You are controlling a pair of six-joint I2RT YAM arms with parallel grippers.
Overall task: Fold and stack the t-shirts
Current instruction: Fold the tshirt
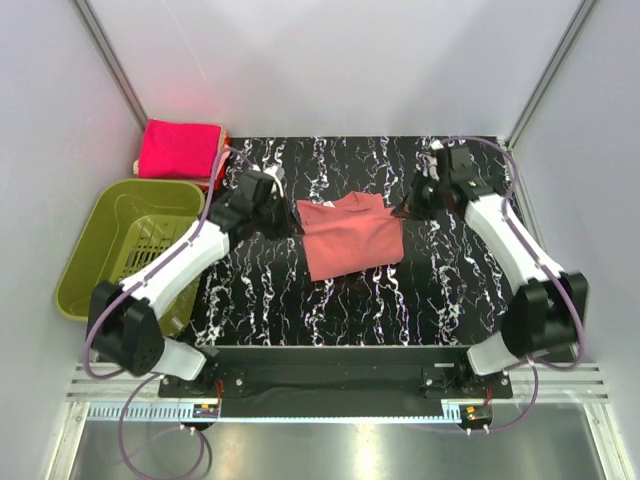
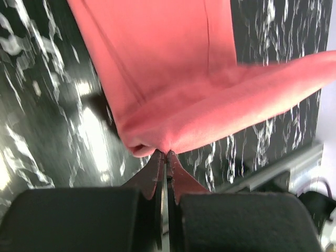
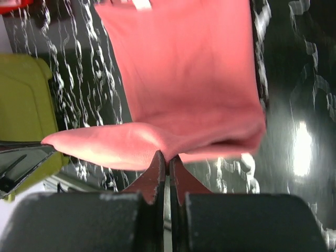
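Item: salmon t-shirt, centre frame on the marbled worktop. Left pincer and right pincer each clamped on a hem corner, holding that edge lifted, probably to fold it over. Folded magenta t-shirt, upper left: apparent stacking spot.

Marbled table, salmon t-shirt seemingly draped

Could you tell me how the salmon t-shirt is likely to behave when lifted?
Probably floppy: the salmon t-shirt sags between the left pincer and right pincer. Likely light: thin pinches at its edge hold it up. Pushed, it would probably bunch, not slide.
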